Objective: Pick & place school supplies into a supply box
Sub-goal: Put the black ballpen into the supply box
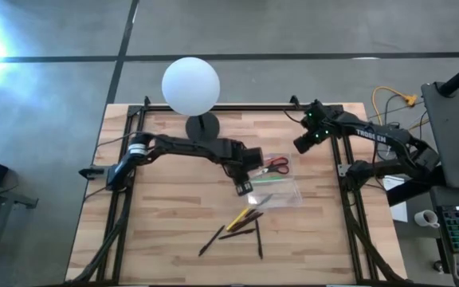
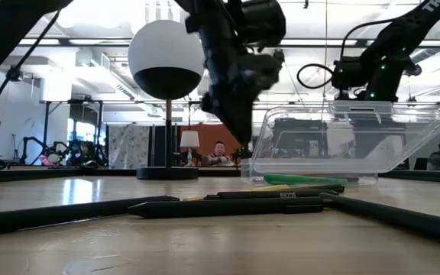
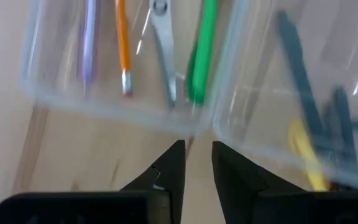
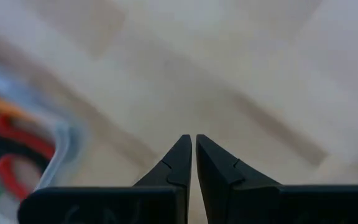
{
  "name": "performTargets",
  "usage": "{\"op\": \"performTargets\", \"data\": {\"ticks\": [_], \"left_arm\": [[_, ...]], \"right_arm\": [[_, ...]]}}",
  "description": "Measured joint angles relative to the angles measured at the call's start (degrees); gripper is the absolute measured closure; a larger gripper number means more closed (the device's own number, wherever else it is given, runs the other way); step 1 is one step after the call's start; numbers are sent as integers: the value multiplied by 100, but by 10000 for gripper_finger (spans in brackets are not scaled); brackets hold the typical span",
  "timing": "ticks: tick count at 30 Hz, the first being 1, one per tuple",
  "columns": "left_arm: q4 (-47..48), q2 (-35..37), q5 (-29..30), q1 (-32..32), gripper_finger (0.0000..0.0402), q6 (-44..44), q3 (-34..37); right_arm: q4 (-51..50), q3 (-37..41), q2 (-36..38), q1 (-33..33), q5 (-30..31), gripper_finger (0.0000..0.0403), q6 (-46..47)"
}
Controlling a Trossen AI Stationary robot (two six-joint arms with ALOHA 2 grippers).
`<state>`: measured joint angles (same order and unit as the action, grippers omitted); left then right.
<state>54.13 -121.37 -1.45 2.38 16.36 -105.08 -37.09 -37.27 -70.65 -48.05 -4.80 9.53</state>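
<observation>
The clear supply box [image 1: 292, 190] lies open at the table's middle, its lid [image 3: 278, 93] raised beside the tray. In the tray lie red-handled scissors [image 1: 276, 166], a green marker [image 3: 199, 62], an orange pencil [image 3: 122, 46] and a pink pen [image 3: 89, 43]. A yellow pencil [image 1: 240, 218] and several dark pens [image 1: 241, 233] lie loose on the table nearer the front edge. My left gripper [image 3: 197, 155] hovers at the box's left side, pointing steeply down, open by a small gap with nothing in it. My right gripper [image 4: 193, 146] is shut, off the box's far right corner.
A white globe lamp [image 1: 190, 86] on a black base [image 1: 202, 126] stands at the far edge, just behind my left arm. In the low view the dark pens [image 2: 235, 205] lie across the foreground in front of the box [image 2: 350, 141]. Bare wood lies at the near left.
</observation>
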Motion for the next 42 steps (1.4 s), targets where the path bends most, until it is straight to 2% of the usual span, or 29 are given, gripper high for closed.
{"op": "performTargets", "data": {"ticks": [3,6,10,12,15,17,20,22,26,29,32,38,42], "left_arm": [[541,65,25,-144,337,160,3],[958,67,26,-354,337,299,105],[964,109,23,-696,337,411,373],[792,146,19,-854,337,413,546],[265,330,6,-1042,337,413,1020],[-235,615,7,-1126,337,500,1545],[-965,1249,18,-1248,337,964,2542],[-1603,1728,32,-1348,337,1356,3232],[-2971,2689,17,-1582,337,2053,4501],[-3550,3142,17,-1755,337,2388,5087],[-3561,3260,33,-1977,337,2515,5315],[-3623,3176,53,-2391,337,3090,5404],[-3638,3138,248,-2637,315,3267,5279]], "right_arm": [[-102,153,0,29,-348,385,68],[-67,155,43,160,-426,385,105],[-72,131,150,460,-487,385,113],[-62,129,185,646,-691,385,119],[7,129,192,950,-1303,385,503],[91,129,201,1233,-1545,385,954],[372,129,248,1800,-1553,385,1522],[606,119,357,2243,-1294,385,1960],[625,-69,622,3098,18,385,3215],[615,-235,773,3638,581,385,3517],[600,-373,832,4061,882,385,3595],[578,-450,826,4427,949,383,4001],[559,-450,801,4663,1077,350,4168]]}}
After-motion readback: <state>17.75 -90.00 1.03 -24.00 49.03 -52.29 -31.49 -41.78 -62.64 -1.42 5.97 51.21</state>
